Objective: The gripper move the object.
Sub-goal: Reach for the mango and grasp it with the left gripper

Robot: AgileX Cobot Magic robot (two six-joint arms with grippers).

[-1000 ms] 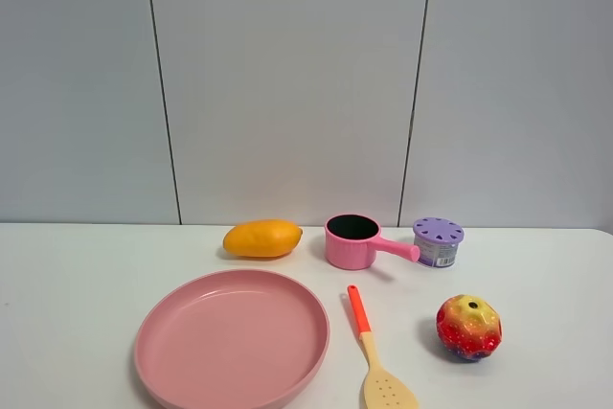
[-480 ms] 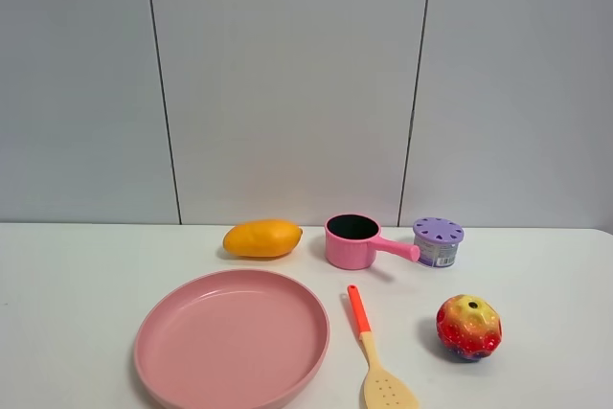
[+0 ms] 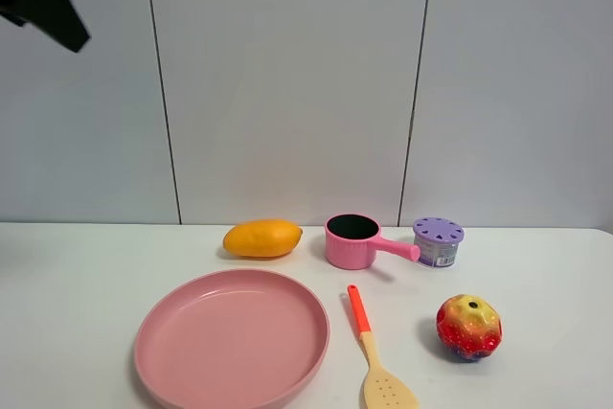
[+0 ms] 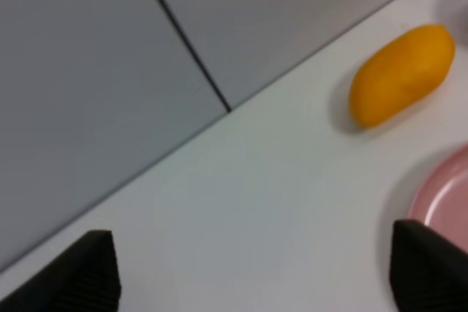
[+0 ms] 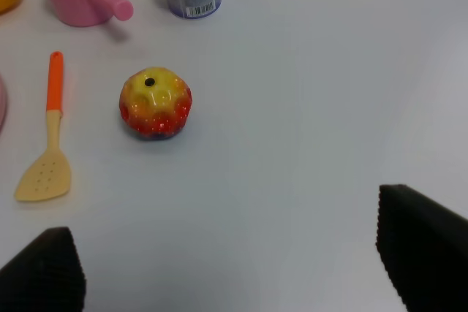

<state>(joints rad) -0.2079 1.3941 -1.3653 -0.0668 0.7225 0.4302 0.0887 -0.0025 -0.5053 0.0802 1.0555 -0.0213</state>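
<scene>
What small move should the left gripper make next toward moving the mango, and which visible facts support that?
Probably lower and reach the left gripper toward the mango. It hangs high at the upper left of the exterior view, far from the fruit. Its fingers stand apart with nothing between them, and the mango lies untouched on the table beside the pink pot.

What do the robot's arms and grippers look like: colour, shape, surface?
The left gripper and the right gripper each show two black, wedge-shaped fingertips with finely ribbed faces. The high view shows only a black angular part of the left arm. No cables, labels or markings are visible.
</scene>
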